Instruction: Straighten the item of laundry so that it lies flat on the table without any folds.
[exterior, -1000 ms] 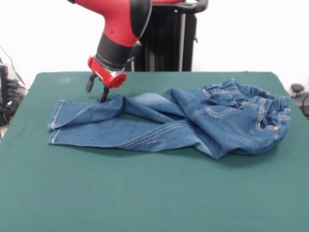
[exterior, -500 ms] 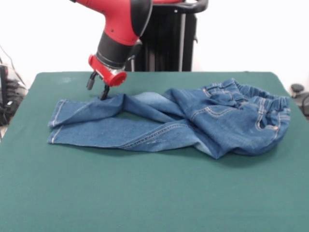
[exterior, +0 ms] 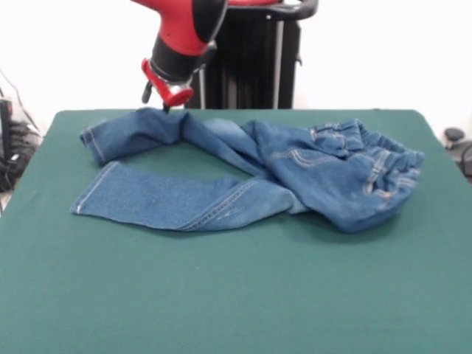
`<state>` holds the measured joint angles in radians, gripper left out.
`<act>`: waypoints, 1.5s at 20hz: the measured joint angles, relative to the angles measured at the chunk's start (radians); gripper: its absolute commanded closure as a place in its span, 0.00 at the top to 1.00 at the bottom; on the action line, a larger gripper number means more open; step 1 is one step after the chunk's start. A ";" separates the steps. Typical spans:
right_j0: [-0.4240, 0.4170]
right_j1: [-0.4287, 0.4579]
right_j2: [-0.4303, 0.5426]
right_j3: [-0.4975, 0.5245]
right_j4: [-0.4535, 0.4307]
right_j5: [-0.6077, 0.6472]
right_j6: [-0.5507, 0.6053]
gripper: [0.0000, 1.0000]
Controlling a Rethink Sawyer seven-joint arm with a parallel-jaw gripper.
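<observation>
Dark green table [exterior: 236,295]; blue jeans [exterior: 243,177] lie rumpled on it, legs spread apart.

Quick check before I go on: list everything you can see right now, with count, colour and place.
jeans: one, blue denim, across the table's middle, waistband end bunched at picture right, two legs spread to picture left, upper leg lifted at its far edge.
table: one, dark green top, filling the lower picture.
pedestal: one, black, behind the table's far edge.
arm: one, red and black, reaching down from above.
gripper: one, black fingers, at the upper leg's far edge.
</observation>
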<state>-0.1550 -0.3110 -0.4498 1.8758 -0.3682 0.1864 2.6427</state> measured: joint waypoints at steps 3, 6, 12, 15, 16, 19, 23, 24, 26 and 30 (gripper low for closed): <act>-0.028 0.000 0.000 0.025 0.000 0.055 0.000 1.00; -0.046 0.000 0.000 0.048 -0.003 0.092 0.000 1.00; -0.062 0.000 0.002 0.068 -0.019 0.101 0.000 1.00; -0.059 0.000 0.003 0.070 -0.032 0.101 0.000 1.00; -0.055 0.000 0.003 0.070 -0.040 0.101 0.000 1.00; -0.049 -0.008 0.007 0.070 -0.070 0.096 0.000 1.00; -0.078 -0.069 0.039 0.082 -0.115 0.088 0.000 1.00; -0.096 -0.091 0.055 0.088 -0.123 0.089 0.000 1.00; -0.156 -0.151 0.106 0.104 -0.139 0.089 0.000 1.00; -0.234 -0.222 0.174 0.120 -0.162 0.089 0.000 1.00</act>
<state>-0.3892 -0.5334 -0.2758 1.9954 -0.5299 0.2753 2.6427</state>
